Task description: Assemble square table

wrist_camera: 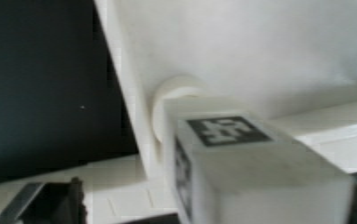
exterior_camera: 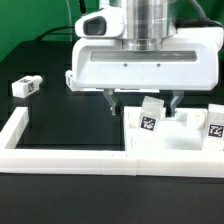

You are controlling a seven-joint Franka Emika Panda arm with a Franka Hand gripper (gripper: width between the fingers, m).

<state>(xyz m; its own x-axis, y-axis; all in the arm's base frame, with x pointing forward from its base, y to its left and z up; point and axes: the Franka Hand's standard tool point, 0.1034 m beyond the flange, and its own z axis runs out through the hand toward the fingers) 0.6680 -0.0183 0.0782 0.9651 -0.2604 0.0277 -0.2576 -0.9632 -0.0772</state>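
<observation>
Closest to the exterior camera, a low white border wall point(exterior_camera: 70, 158) runs along the front of the black table point(exterior_camera: 80, 120) and turns up the exterior view's left side. Behind it, toward the exterior view's right, lies the square tabletop point(exterior_camera: 175, 140), white and flat. A short white leg point(exterior_camera: 150, 115) with a black-and-white tag stands on the tabletop. The gripper point(exterior_camera: 143, 103) hangs directly over that leg, its two dark fingers spread apart, one on each side; contact cannot be made out. A second leg point(exterior_camera: 214, 126) sits at the right edge of the picture, and a third leg point(exterior_camera: 25, 87) lies alone on the table at far left, well apart from the rest.

Seen from the wrist, the tagged leg point(wrist_camera: 246, 165) fills the foreground against the white tabletop point(wrist_camera: 246, 50). One dark fingertip point(wrist_camera: 42, 203) shows beside it, not touching.
</observation>
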